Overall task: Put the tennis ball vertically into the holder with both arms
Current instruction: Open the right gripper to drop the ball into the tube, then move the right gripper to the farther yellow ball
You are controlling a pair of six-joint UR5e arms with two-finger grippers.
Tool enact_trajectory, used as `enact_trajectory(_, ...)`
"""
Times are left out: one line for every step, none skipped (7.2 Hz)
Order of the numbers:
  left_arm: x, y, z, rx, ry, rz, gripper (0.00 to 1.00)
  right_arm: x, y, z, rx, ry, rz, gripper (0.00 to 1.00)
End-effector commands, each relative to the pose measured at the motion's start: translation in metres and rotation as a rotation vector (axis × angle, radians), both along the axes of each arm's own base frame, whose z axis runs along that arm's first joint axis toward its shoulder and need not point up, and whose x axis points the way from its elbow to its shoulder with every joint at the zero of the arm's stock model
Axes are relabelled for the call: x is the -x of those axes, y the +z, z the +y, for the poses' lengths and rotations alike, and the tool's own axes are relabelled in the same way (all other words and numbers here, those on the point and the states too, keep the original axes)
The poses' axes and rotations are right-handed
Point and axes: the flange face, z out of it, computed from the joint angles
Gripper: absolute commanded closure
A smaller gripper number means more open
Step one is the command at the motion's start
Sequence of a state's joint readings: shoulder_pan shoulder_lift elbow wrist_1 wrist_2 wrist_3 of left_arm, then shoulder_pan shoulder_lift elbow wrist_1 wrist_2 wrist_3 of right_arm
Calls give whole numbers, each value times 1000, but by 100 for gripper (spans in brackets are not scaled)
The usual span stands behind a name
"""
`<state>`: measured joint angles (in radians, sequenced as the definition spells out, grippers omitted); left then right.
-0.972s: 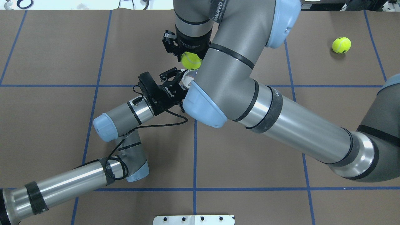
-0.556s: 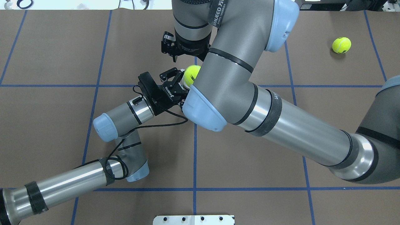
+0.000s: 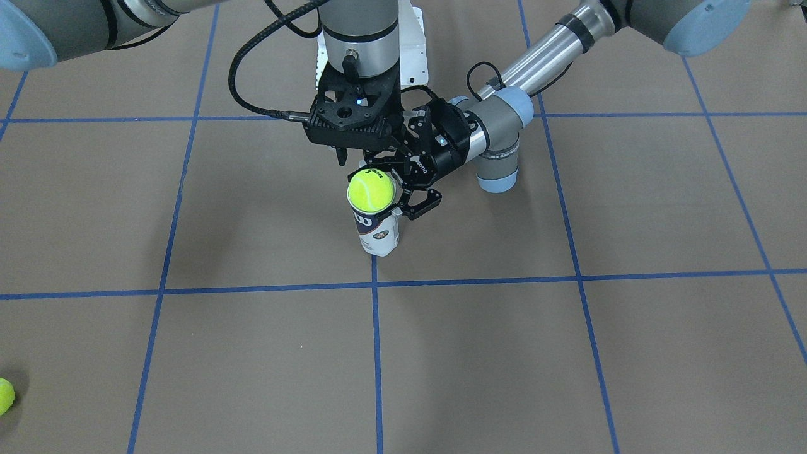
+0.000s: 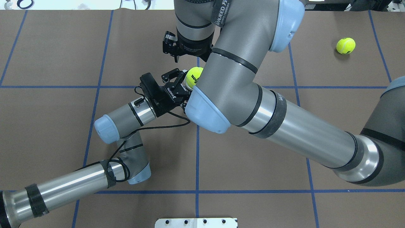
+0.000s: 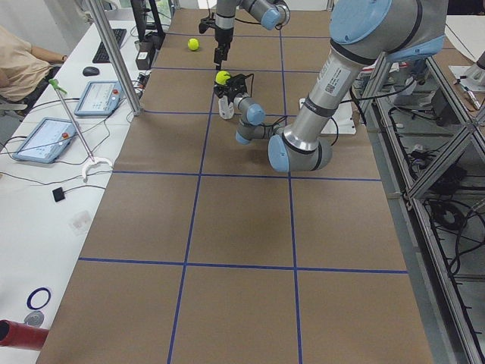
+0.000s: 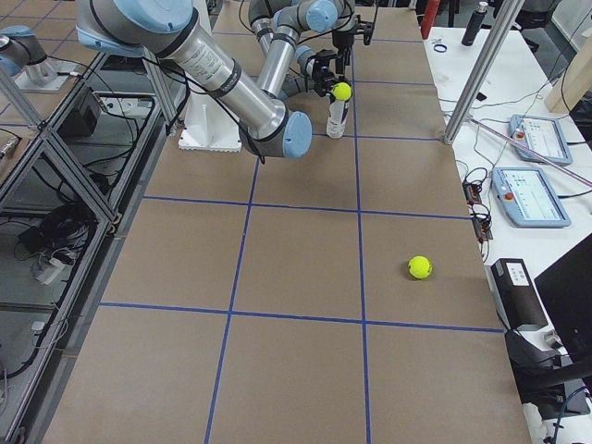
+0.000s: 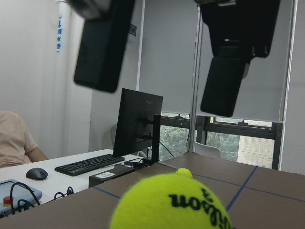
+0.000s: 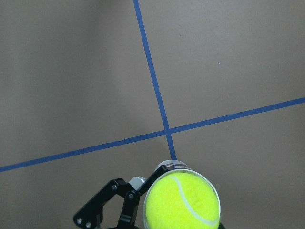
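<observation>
The tennis ball (image 3: 371, 191) sits in the mouth of the upright holder (image 3: 379, 234), most of it above the rim. It also shows in the overhead view (image 4: 193, 76) and the right wrist view (image 8: 182, 202). My left gripper (image 3: 398, 190) comes in from the side and is shut on the holder just under the rim. My right gripper (image 7: 162, 62) hangs straight above the ball, open, with its fingers (image 7: 102, 45) clear of the ball (image 7: 171, 202). In the overhead view my right arm hides most of the holder.
A second tennis ball (image 4: 345, 45) lies far off on the robot's right, also seen in the front view (image 3: 3, 396) and right side view (image 6: 420, 267). A white base plate (image 4: 196, 222) sits at the table's near edge. Blue tape lines cross the brown table.
One second ago my right gripper held the ball just above the holder. It then set the ball on the holder's mouth and let go. My left arm has not moved.
</observation>
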<state>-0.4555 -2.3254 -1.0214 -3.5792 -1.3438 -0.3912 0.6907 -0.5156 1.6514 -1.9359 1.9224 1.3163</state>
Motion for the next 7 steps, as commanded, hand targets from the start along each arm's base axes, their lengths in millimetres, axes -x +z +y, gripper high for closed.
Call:
enact_trajectory(2,-1,-2,2,-7,2,12,-34,26,-21,-67,-31,28,1)
enact_trajectory(3,-2,-3,1,-8,5,12,-68,62,-43,-98,-65,53,1)
enact_trajectory(4,-3,-3,0,-10,7,11,-110,102,-72,-132,-125,81,1)
enact_trajectory(4,-3,-2,0,-8,7,8,-163,147,-102,-170,-171,118,1)
enact_trajectory(4,-2,-2,0,-8,7,8,-200,184,-121,-198,-210,141,1)
enact_trajectory(5,4,-2,3,-8,0,8,-217,233,-132,-225,-232,131,1)
enact_trajectory(6,8,-1,5,-8,-4,8,-228,284,-139,-264,-233,115,1)
